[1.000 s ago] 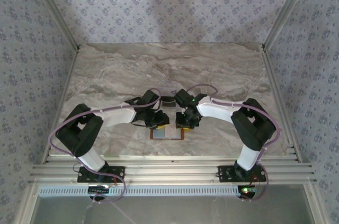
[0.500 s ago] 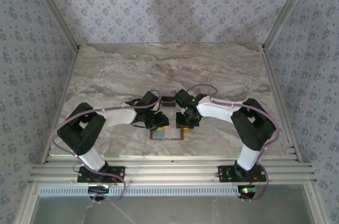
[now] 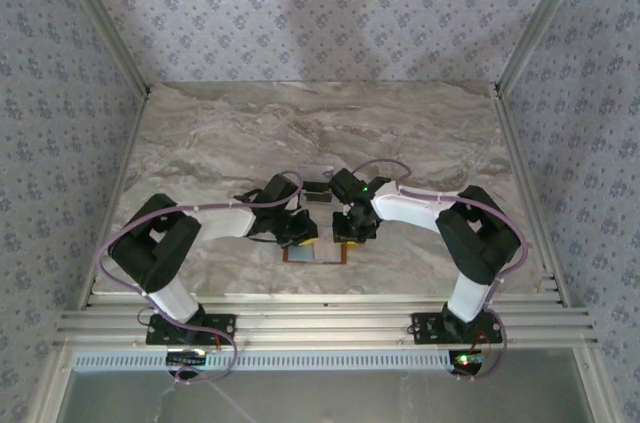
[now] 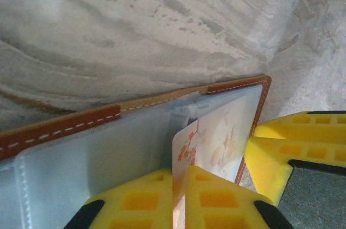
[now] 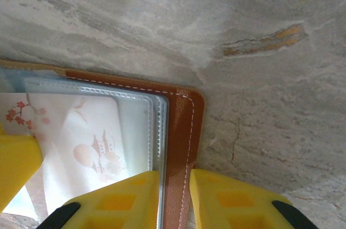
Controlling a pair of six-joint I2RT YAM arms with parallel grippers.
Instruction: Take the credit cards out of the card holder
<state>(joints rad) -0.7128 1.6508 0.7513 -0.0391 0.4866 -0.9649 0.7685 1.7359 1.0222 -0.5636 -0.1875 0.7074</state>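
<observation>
Since the earlier frames, the left arm had shifted slightly toward the open holder (image 3: 316,252), while the right arm stayed put. The left tool (image 4: 179,179) was clenched on a pale floral card (image 4: 216,137), which stood partly raised from a clear sleeve. The right tool (image 5: 174,181) was clamped on the holder's brown rim, pinning it flat to the tabletop (image 4: 135,23) at the near edge, between the two arms.

Progress, as judged: extraction of this card was under way but not finished, since its far end still appeared to sit inside the sleeve. Whether other sleeves held further cards could not be told. A small dark rectangle (image 3: 319,194) lay just beyond the holder, possibly a card already removed.
</observation>
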